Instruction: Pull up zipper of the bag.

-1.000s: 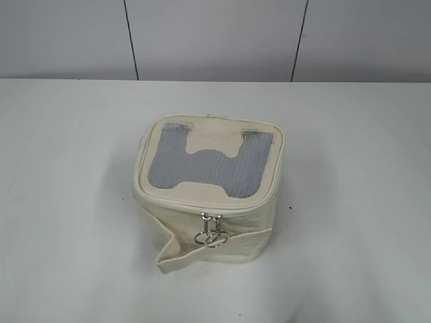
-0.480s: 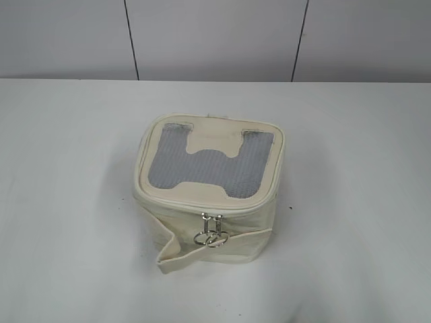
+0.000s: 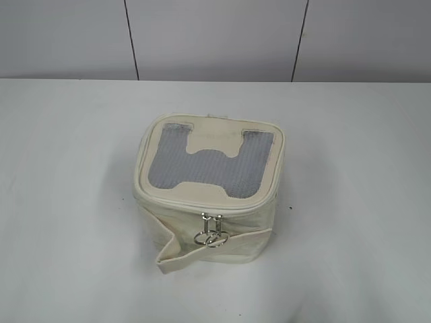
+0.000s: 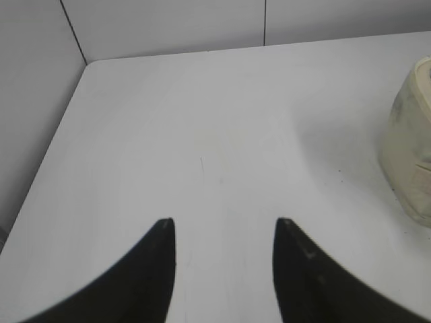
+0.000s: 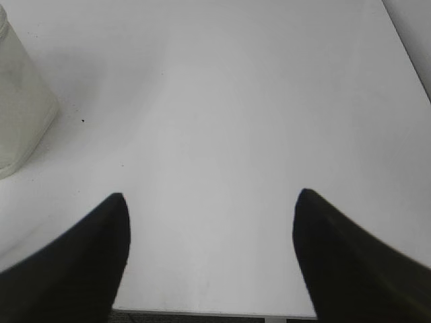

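Observation:
The cream-white boxy bag (image 3: pixel 209 229) stands in the middle of the white table in the exterior view, its grey mesh lid panel (image 3: pixel 205 165) facing up. The cream zipper (image 3: pixel 145 151) runs round the lid edge; two silver sliders with ring pulls (image 3: pixel 211 232) hang together at the front face. A loose cream strap (image 3: pixel 176 254) lies folded at the bag's front left. My left gripper (image 4: pixel 224 225) is open and empty over bare table, the bag's side (image 4: pixel 411 155) at its far right. My right gripper (image 5: pixel 211 198) is open and empty, the bag's corner (image 5: pixel 20 114) at its far left. Neither gripper shows in the exterior view.
The white table (image 3: pixel 67 202) ends at a grey panelled wall (image 3: pixel 215 40) behind. The left wrist view shows the table's left edge and a wall (image 4: pixel 34 101); the right wrist view shows the table's near edge (image 5: pixel 202 313).

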You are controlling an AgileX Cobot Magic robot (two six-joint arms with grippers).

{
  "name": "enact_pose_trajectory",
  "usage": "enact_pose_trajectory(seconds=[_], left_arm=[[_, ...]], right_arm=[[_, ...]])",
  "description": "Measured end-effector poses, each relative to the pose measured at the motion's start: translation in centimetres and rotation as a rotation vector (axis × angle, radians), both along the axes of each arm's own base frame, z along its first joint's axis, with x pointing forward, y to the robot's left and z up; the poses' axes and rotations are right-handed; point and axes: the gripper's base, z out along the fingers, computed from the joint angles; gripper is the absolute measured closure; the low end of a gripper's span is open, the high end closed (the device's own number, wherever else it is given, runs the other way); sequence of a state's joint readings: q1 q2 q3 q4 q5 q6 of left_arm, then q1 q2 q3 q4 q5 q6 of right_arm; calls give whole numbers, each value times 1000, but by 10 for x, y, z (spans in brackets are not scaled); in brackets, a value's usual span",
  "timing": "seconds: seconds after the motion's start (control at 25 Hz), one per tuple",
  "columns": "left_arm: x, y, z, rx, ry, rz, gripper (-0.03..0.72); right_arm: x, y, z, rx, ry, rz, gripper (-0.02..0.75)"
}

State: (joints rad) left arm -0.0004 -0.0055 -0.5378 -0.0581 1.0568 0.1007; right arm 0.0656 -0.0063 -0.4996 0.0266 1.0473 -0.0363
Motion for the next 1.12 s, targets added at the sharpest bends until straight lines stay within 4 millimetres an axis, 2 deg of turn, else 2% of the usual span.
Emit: enact_pose_trajectory(seconds=[1.12], left_arm=[[0, 0, 0, 0, 0, 0, 320]], right_arm=[[0, 0, 0, 0, 0, 0, 148]])
